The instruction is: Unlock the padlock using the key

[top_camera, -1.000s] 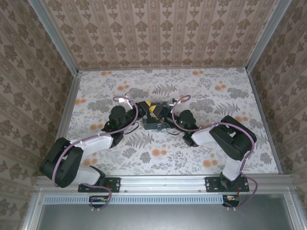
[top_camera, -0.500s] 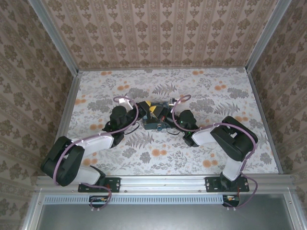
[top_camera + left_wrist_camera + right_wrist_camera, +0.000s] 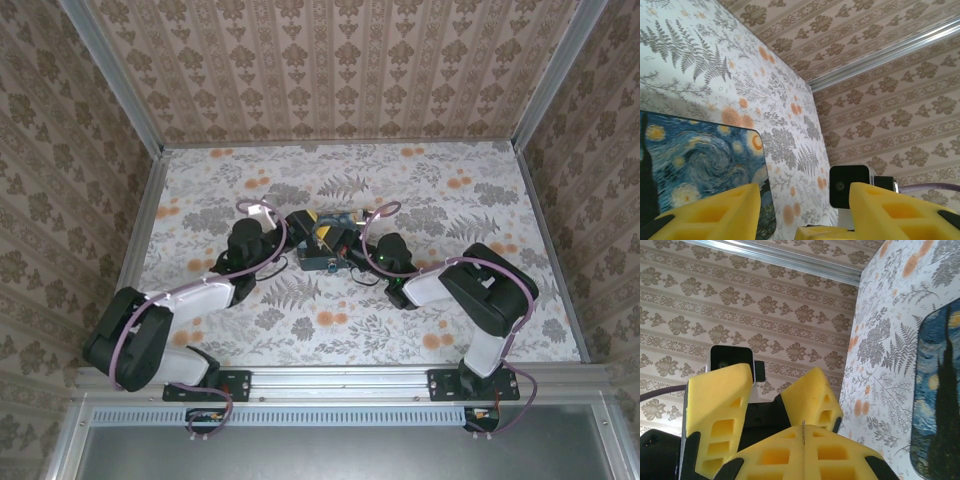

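Observation:
The painted starry-night box (image 3: pixel 322 262) lies mid-table with both grippers meeting just above its far side. My left gripper (image 3: pixel 304 224) is open; in its wrist view its yellow fingers (image 3: pixel 715 212) stand wide apart beside the box (image 3: pixel 695 160). My right gripper (image 3: pixel 338 240) points at the left one and is shut. A thin silvery edge of the key (image 3: pixel 803 426) pokes out between its pressed pads (image 3: pixel 840 455). The left gripper (image 3: pixel 775 385) gapes right in front of it. The padlock is hidden among the box and the grippers.
The floral tabletop (image 3: pixel 400 330) is walled by patterned panels (image 3: pixel 330 60) on three sides. The box (image 3: pixel 940 390) lies beneath my right gripper. The right wrist camera (image 3: pixel 849 186) faces the left gripper at close range. Cables loop over both wrists.
My right gripper has barely moved, still close to the left gripper over the box. The left arm has barely moved.

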`<state>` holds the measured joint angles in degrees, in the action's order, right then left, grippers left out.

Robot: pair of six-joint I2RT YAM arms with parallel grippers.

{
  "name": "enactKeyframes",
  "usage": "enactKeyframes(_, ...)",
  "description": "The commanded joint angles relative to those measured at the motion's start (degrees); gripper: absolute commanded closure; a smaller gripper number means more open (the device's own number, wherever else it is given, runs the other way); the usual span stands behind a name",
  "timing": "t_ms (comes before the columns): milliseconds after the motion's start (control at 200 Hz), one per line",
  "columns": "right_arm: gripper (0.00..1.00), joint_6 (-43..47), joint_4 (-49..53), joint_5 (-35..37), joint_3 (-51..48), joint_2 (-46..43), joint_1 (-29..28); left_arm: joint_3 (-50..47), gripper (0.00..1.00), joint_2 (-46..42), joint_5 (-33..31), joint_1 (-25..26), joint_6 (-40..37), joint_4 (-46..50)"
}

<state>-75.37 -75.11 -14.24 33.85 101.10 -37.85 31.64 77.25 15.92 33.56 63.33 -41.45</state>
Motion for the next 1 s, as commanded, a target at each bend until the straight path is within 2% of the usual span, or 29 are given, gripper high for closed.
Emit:
enactKeyframes(0,1.00,-0.3,-1.7,-1.5,-0.7,-2.7,0.4,2.8,0.48,-3.0,4.7,-0.8,-4.0,7.3)
enactKeyframes(95,1.00,-0.3,-1.8,-2.0,-0.5,-2.9,0.4,3.7,0.48,-3.6,6.8,-0.9,-6.1,10.4)
enactKeyframes(260,1.00,-0.7,-1.7,-2.9,0.3,-2.5,0.4,4.7,0.49,-2.2,10.2,-0.7,-6.1,10.0)
enactKeyframes(745,1.00,-0.7,-1.8,-3.9,0.5,-2.9,0.4,6.6,0.63,2.8,9.5,1.1,-3.6,6.6)
enactKeyframes(995,1.00,-0.8,-1.7,-3.9,0.3,-3.1,0.4,6.7,0.82,4.1,9.0,1.2,-2.5,4.9)
